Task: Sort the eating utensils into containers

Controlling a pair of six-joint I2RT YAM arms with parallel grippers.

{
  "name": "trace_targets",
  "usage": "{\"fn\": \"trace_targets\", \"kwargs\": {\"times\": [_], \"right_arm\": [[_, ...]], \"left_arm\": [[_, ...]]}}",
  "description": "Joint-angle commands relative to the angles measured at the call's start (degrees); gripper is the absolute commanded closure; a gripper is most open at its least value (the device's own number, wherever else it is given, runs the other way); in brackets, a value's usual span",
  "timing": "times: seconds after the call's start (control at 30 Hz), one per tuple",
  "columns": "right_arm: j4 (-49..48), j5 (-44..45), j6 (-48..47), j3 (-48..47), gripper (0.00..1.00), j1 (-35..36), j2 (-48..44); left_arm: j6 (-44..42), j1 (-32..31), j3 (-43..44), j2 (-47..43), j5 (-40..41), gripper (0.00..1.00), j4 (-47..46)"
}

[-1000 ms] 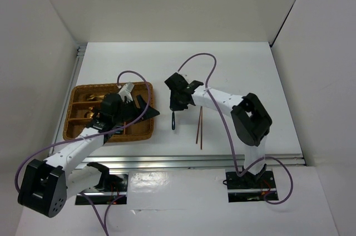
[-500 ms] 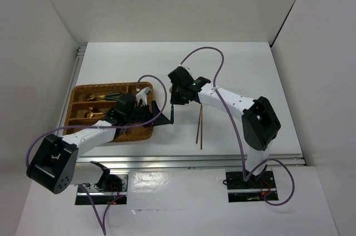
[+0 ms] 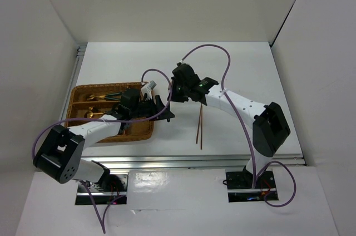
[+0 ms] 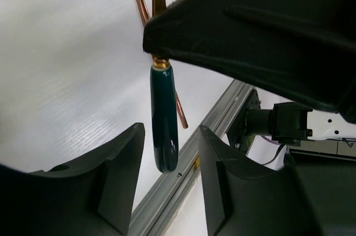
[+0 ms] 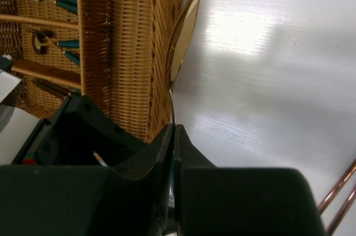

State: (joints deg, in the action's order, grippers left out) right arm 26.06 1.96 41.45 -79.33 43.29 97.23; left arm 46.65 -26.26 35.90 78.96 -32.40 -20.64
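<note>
While the right gripper is clamping the spoon at its thin neck, the left gripper is reaching out past the wicker tray (a second ago it was over the tray), its jaws spread either side of the glossy teal handle. The gold bowl is sitting just beside the tray's outer wall. From above, both grippers are hiding most of the spoon.
</note>
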Motion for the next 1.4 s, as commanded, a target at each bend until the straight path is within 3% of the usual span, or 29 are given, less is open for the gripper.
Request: {"fn": "trace_targets", "kwargs": {"times": [0.0,0.17,0.2,0.23,0.37,0.53,0.67,0.9,1.07,1.37], "right_arm": [[-3.56,-1.25,-0.23,0.58,0.92,-0.05,-1.34],[-3.56,-1.25,-0.75,0.58,0.92,-0.05,-1.34],[-3.56,-1.25,-0.76,0.58,0.92,-0.05,-1.34],[-3.56,-1.25,-0.76,0.58,0.92,-0.05,-1.34],[-2.34,-0.73,-1.28,0.58,0.85,-0.05,-0.82],[0.04,1.82,-1.81,-1.17,0.58,-0.05,-1.42],[2.94,3.05,-1.81,-2.41,0.48,-0.05,-5.72],[4.08,8.33,0.12,1.63,0.37,-0.05,-15.29],[-0.84,11.22,-0.49,6.73,0.32,-0.05,-21.38],[3.55,12.37,0.65,7.87,0.32,-0.05,-19.54]], "left_arm": [[-0.77,-0.28,1.89,0.85,-1.7,0.44,-4.14],[-0.77,-0.28,2.42,0.85,-1.18,0.6,-5.19],[-0.77,-0.28,2.42,0.32,-0.56,0.72,-5.2],[-0.77,-0.28,2.42,-0.2,0.49,0.75,-5.2],[-0.25,-0.28,2.42,-1.35,3.04,0.78,-3.88],[0.98,1.81,1.28,-2.58,6.47,0.78,-2.47],[2.21,5.42,1.28,-3.11,5.25,0.78,-0.98],[3.36,9.39,2.51,-3.11,5.94,0.78,-0.45],[6.34,14.03,3.12,-3.11,9.1,0.8,0.69],[18.73,24.93,-1.7,-11.63,26.68,0.8,2.2]]}}
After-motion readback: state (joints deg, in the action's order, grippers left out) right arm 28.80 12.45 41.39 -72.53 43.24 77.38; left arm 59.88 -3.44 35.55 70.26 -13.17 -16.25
